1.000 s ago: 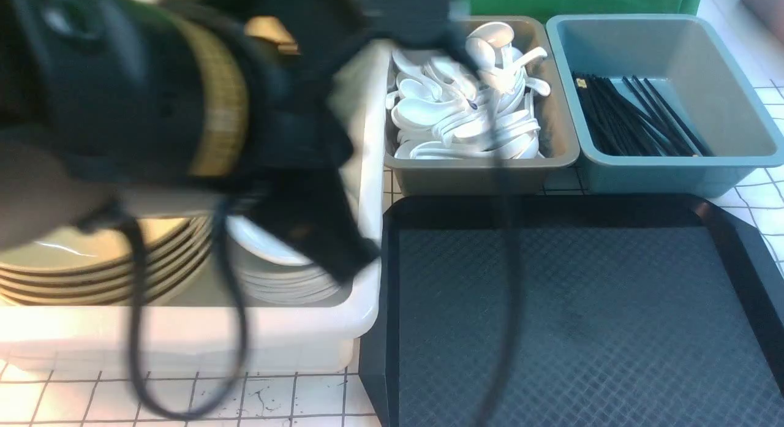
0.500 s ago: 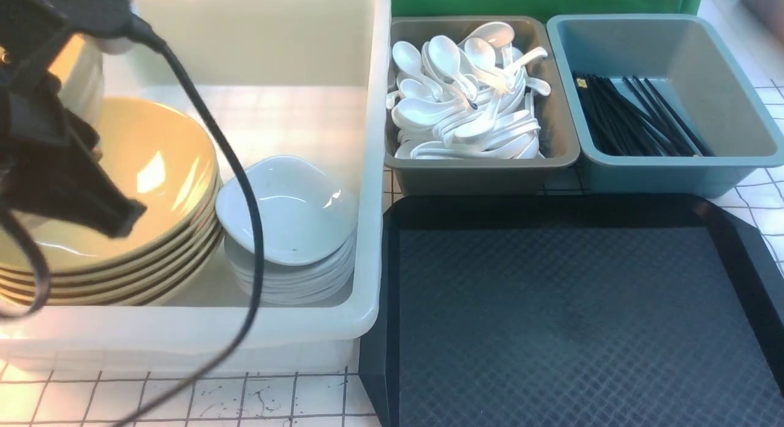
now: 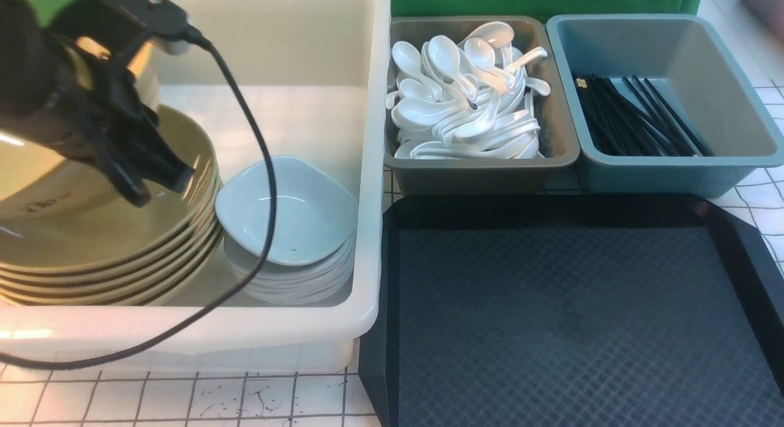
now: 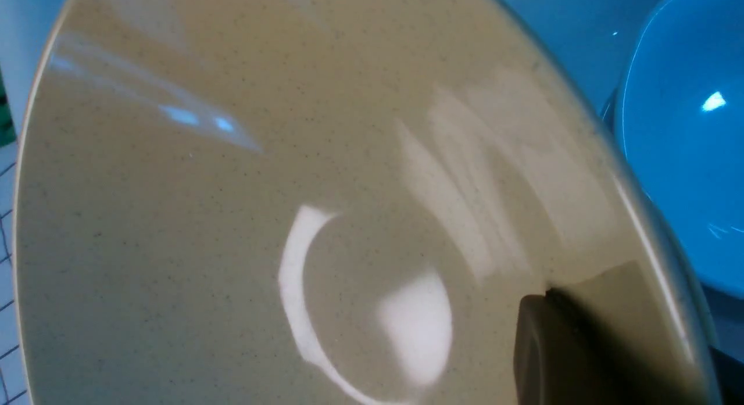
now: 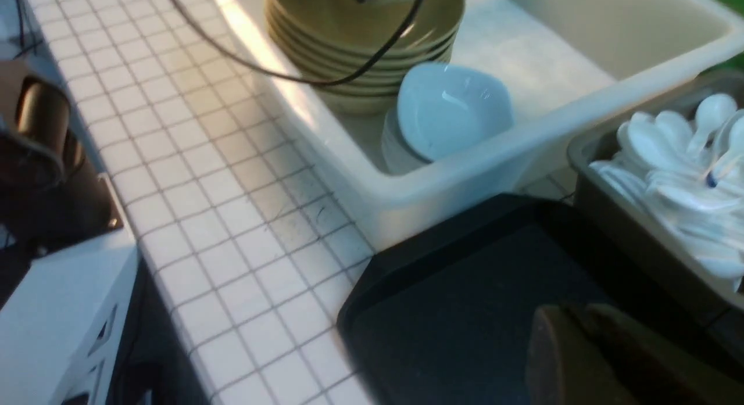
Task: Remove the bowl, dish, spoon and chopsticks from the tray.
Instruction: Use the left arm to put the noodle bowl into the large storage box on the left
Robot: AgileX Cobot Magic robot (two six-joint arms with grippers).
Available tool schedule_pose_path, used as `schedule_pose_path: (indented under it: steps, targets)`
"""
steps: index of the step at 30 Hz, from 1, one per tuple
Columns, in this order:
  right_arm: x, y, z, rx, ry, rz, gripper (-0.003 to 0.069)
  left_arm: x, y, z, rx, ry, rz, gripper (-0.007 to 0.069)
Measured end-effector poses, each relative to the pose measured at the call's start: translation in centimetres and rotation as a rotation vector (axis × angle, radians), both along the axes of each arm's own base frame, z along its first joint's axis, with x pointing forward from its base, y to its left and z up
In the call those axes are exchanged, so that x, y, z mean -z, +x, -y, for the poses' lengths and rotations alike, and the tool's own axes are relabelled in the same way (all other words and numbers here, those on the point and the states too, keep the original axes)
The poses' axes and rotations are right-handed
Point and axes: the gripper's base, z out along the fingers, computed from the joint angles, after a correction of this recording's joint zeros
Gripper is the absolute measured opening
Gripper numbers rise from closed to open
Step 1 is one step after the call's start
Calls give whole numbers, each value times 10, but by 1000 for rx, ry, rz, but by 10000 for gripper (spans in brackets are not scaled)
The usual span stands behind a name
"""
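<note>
Now, nearest me, the tray (image 3: 576, 310) lies bare on the tiled surface (image 3: 184, 399); nothing of the task is left on it. My right end effector (image 5: 587, 358) hangs clenched and empty above the tray's corner. Further off, in the white tub (image 3: 367, 170), my left end effector (image 3: 156, 179) sits low over the bowl (image 3: 92, 231) topping the yellow stack, jaws closed on the rim of another yellow bowl. The dish (image 3: 288, 212) rests tilted on its white pile just beside. Beyond, the spoon (image 3: 429, 111) and chopsticks (image 3: 631, 117) lie in their bins. Risk: my dangling cable (image 3: 257, 170) hangs clear of the dish, but lifting away could drag it off.
</note>
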Motion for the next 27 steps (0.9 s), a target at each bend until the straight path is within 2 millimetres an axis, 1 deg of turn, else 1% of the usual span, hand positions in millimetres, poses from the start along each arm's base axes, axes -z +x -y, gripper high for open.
schedule_pose_path:
  steps: [4,10,12,13,14,16,19,21,23,24,25,27]
  targets:
    - [1,-1,0,-7,-12,-14,47,11,8,3,6,13,-30,17]
    - [1,-1,0,-10,-15,-10,47,15,11,7,9,-17,-44,31]
    - [1,-1,0,-15,-21,-3,47,15,10,6,10,-16,-47,104]
    - [1,-1,0,-16,-22,-1,47,15,10,6,10,-14,-49,120]
    - [1,-1,0,-19,-26,4,47,15,10,6,10,-11,-55,194]
    - [1,-1,0,-21,-27,7,47,14,8,6,12,-11,-55,299]
    - [1,-1,0,-21,-27,7,47,7,-2,8,18,-10,-58,442]
    - [1,-1,0,-22,-28,8,47,-2,-12,9,29,-12,-48,517]
    - [1,-1,0,-22,-28,8,47,-11,-24,11,43,-21,-41,571]
    - [1,-1,0,-22,-28,8,47,-17,-32,11,48,-37,-33,585]
    - [1,-1,0,-22,-28,8,47,-23,-40,14,48,-82,-20,596]
    - [1,-1,0,-20,-25,11,47,-31,-49,16,37,-165,3,586]
